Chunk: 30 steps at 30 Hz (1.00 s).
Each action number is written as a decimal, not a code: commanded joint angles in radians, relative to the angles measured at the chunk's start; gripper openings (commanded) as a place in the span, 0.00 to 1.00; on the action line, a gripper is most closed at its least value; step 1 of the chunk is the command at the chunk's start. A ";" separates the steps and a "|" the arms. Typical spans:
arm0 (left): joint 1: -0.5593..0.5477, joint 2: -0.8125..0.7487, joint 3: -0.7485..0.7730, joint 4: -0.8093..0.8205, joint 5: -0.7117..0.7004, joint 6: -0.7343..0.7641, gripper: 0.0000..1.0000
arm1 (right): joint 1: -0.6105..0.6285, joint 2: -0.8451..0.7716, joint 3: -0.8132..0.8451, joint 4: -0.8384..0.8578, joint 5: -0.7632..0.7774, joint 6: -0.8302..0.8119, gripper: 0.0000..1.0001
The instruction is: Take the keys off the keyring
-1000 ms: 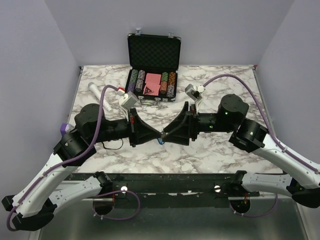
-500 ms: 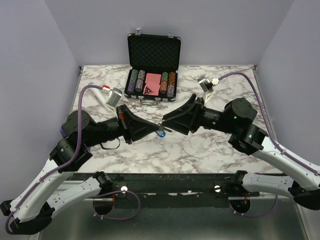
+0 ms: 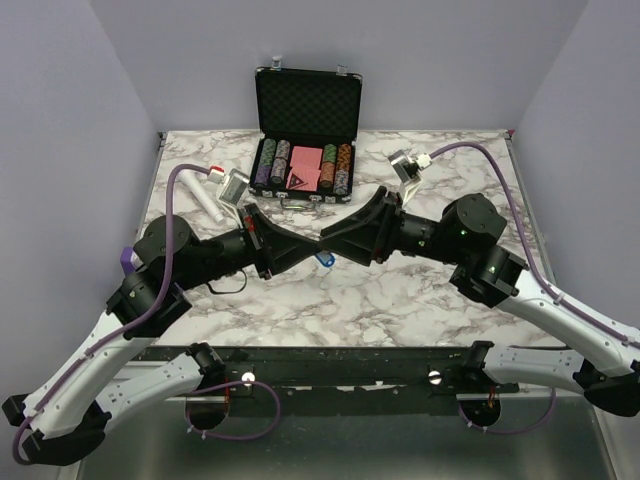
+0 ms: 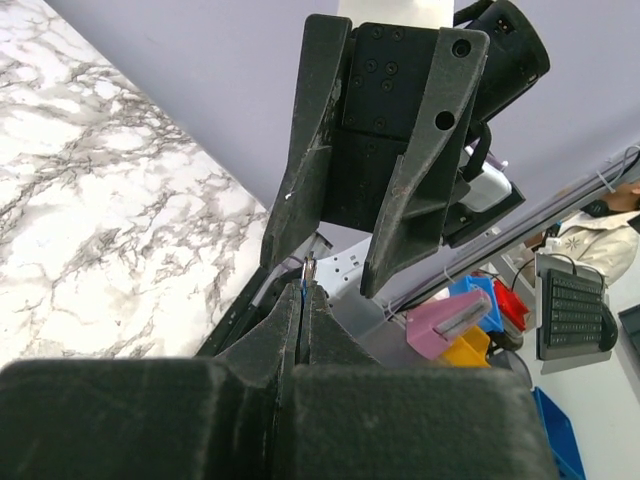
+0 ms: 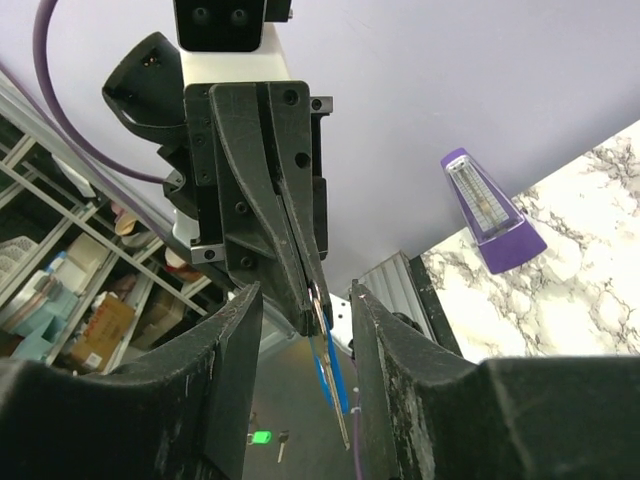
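Dangling over the middle of the marble table (image 3: 420, 300): blue keyring (image 3: 322, 258), keys (image 5: 325, 355) alongside. Pinched by clenched left gripper (image 3: 316, 252) reaching from 9 o'clock. From 3 o'clock, right gripper (image 4: 325, 270) closing, jaws astride that tip. Poker chip case (image 3: 307, 105) at 12 o'clock.

2 arms (image 3: 190, 262) (image 3: 465, 225), 1 chip case (image 3: 307, 100), 1 keyring (image 3: 322, 258), 1 white stick (image 3: 206, 205), 1 metronome (image 5: 488, 215)

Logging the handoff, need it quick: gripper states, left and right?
Left gripper: shut on the keyring, which hangs below its tips.
Right gripper: open, jaws flanking the left's tips.
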 commanded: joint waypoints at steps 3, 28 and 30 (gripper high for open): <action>-0.003 -0.003 0.032 0.006 -0.039 -0.009 0.00 | 0.000 0.008 0.003 0.031 -0.025 0.001 0.44; -0.004 -0.006 0.014 0.027 -0.087 -0.021 0.00 | -0.002 0.014 -0.020 0.048 -0.042 0.009 0.19; -0.004 -0.006 0.012 0.019 -0.091 -0.019 0.00 | -0.002 0.017 -0.023 0.051 -0.044 0.012 0.22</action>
